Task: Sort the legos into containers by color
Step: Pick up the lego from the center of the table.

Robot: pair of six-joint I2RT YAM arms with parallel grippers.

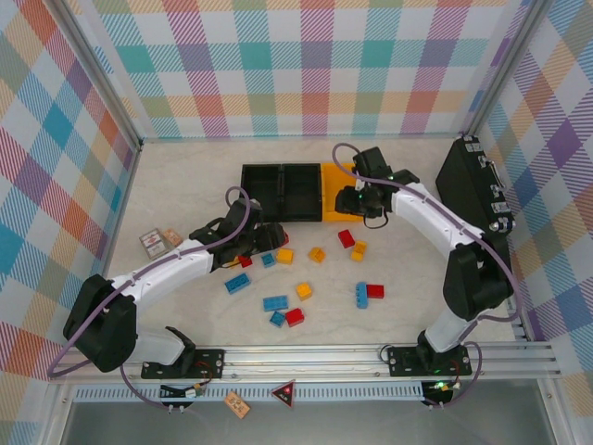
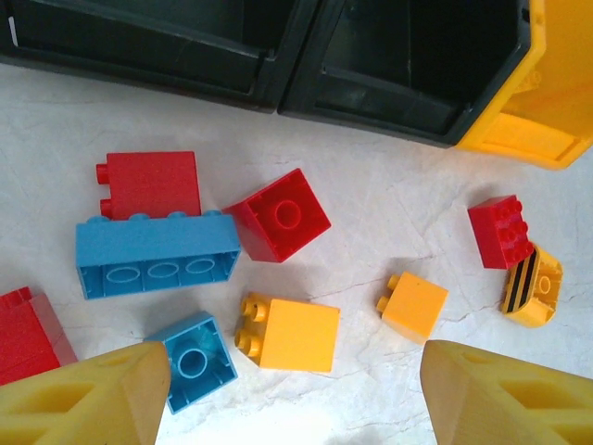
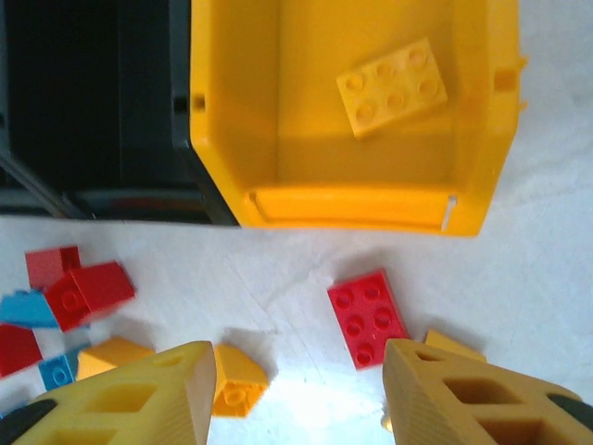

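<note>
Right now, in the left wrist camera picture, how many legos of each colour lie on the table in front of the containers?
Red legos: 4 (one is cut off by the left edge)
Blue legos: 2
Yellow-orange legos: 3 (one has black stripes)
Total: 9

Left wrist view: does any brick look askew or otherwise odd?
Yes. The long blue brick lies on its side, and the small blue brick near it lies overturned, with its hollow underside facing up.
</note>
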